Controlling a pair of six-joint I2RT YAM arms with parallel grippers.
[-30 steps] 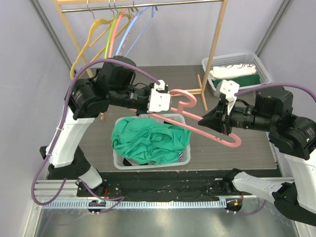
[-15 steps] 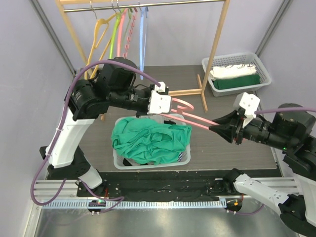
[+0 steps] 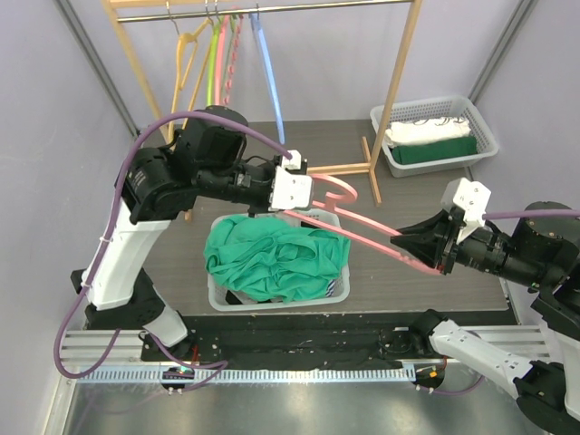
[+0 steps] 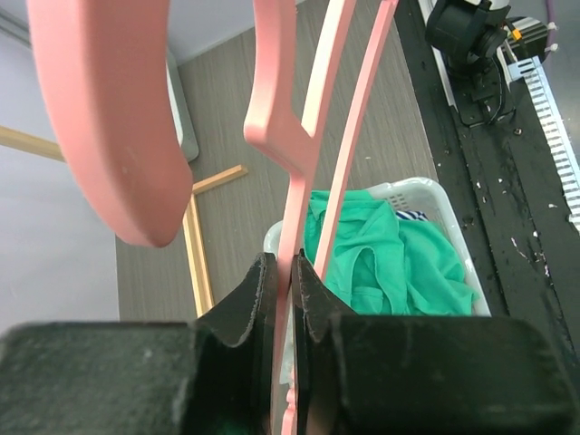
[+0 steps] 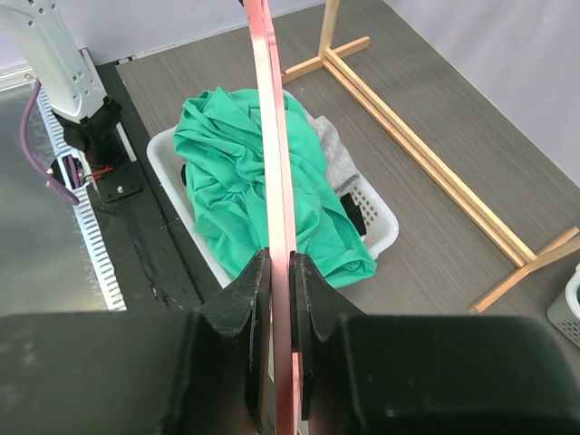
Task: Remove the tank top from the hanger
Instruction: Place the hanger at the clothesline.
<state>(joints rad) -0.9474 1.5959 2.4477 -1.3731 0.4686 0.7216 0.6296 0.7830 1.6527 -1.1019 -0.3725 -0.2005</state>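
Observation:
A bare pink hanger point(image 3: 358, 227) hangs in the air between my two grippers, above the table. My left gripper point(image 3: 292, 201) is shut on the hanger point(image 4: 294, 181) near its hook. My right gripper point(image 3: 399, 243) is shut on the hanger's lower arm point(image 5: 272, 136). The green tank top point(image 3: 276, 258) lies crumpled in a white basket point(image 3: 340, 292) below the hanger, apart from it. It shows in the left wrist view point(image 4: 390, 263) and the right wrist view point(image 5: 245, 172).
A wooden clothes rack point(image 3: 394, 82) stands at the back with several coloured hangers point(image 3: 222, 63) on its rail. A second white basket point(image 3: 435, 136) with folded white and green clothes sits at the back right. Black base rails run along the near edge.
My right gripper has drawn back to the right and down with the hanger's arm. The hangers on the rail are still swinging. My left gripper has stayed nearly still.

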